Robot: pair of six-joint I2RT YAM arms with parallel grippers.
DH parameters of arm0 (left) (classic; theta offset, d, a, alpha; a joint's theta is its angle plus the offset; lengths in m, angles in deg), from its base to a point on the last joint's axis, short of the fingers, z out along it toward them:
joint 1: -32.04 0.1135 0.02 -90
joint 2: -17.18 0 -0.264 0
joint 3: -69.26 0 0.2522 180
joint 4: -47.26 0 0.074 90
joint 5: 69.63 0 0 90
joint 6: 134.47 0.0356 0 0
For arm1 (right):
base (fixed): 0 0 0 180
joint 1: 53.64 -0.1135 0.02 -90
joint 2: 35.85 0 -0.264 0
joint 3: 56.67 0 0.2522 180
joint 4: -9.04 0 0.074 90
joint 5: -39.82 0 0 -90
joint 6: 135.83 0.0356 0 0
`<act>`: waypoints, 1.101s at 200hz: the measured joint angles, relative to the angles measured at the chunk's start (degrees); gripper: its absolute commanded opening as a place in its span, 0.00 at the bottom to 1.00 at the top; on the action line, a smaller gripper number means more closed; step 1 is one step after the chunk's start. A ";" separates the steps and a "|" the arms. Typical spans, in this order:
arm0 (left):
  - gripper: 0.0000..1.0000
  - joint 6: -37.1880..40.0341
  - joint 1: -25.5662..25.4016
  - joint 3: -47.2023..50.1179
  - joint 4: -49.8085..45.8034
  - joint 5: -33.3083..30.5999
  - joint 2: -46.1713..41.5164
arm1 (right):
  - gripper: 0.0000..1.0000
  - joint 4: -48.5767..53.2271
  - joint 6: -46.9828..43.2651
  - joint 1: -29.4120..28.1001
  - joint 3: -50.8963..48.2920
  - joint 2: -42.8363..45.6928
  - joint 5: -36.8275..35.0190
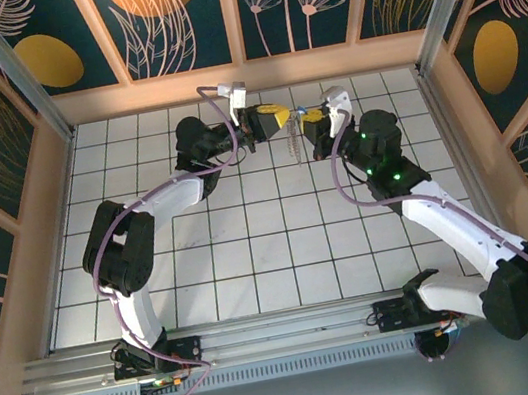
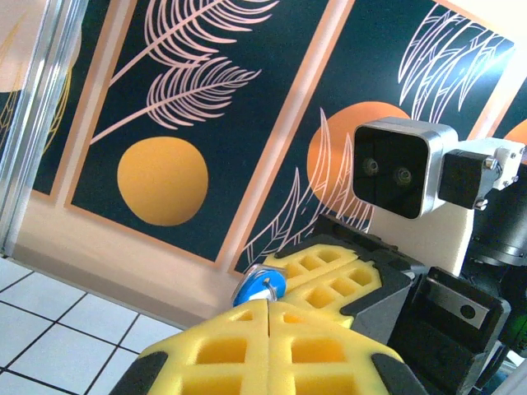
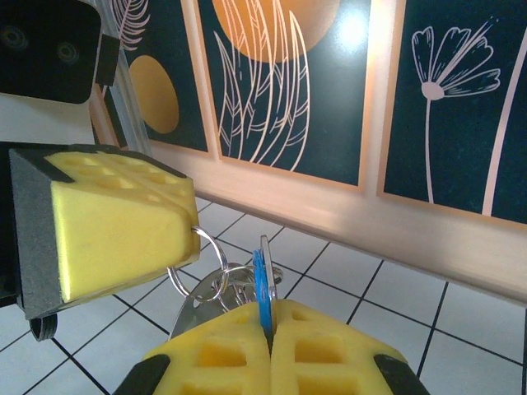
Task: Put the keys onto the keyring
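Both grippers meet tip to tip above the far middle of the tiled floor. My right gripper (image 3: pixel 268 317) is shut on the keys (image 3: pixel 261 284), pinching the blue head edge-on with a pale blade against it. In the left wrist view the blue head (image 2: pixel 257 288) shows just beyond my left gripper (image 2: pixel 268 306), whose pads are pressed together. A silver split keyring (image 3: pixel 210 237) sticks out of the left gripper's yellow pad (image 3: pixel 115 226), which is shut on it. More small rings and a flat metal tag (image 3: pixel 189 311) hang linked below. From above, the left gripper (image 1: pixel 281 119) faces the right gripper (image 1: pixel 305 123), with a pale strand (image 1: pixel 293 147) dangling.
The white tiled floor (image 1: pixel 253 250) lies under both arms. A wooden back wall (image 1: pixel 244 77) with dark patterned panels stands close behind the grippers. Side walls and metal posts (image 1: pixel 14 67) close in the cell. Purple cables (image 1: pixel 101 255) run along both arms.
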 measured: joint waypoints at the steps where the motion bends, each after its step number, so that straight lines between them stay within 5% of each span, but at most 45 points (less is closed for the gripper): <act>1: 0.00 0.00 0.00 0.00 0.00 0.00 0.00 | 0.00 0.00 0.00 0.00 0.02 -0.04 0.02; 220: 0.00 -0.13 -0.09 0.00 0.04 -0.20 0.00 | 0.00 -2.43 3.45 2.08 -0.87 0.02 3.91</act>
